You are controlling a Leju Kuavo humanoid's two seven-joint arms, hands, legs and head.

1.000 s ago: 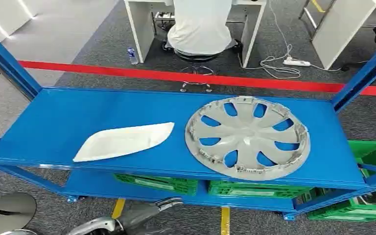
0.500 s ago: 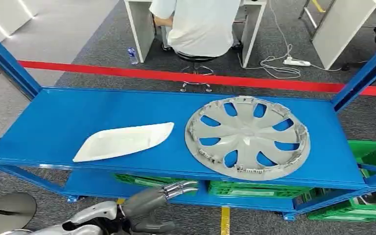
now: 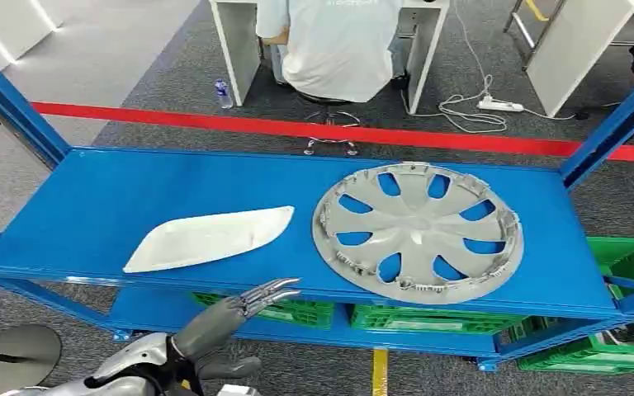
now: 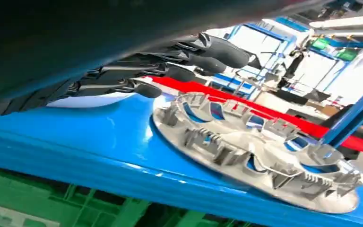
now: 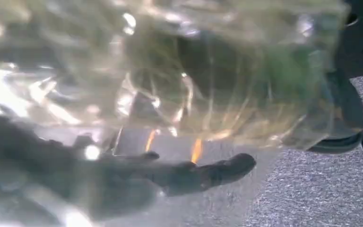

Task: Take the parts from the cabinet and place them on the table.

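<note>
Rack: a blue metal shelving rack with slanted blue uprights; its top shelf carries both parts.
Wheel cover: a round silver-grey plastic wheel cover with curved spokes lies flat on the right half of the top shelf, its near rim close to the shelf's front edge. In the left wrist view the same cover shows clips and ribs standing up round its rim.
White panel: a long, flat white plastic panel with pointed ends lies on the left half of the shelf, set at a slant, just beside the wheel cover and not touching it.
Left hand: the left hand reaches up from below at the shelf's front edge, under the gap between the two parts; its fingers are stretched out and apart, holding nothing.
Right hand: the right hand appears dark and blurred over grey floor; it is open, its fingers stretched out.
Lower shelf: green plastic crates sit under the top shelf, with another green crate at the right.
Background: a red barrier tape runs behind the rack, and a person in a white shirt sits on a stool at a white desk.
</note>
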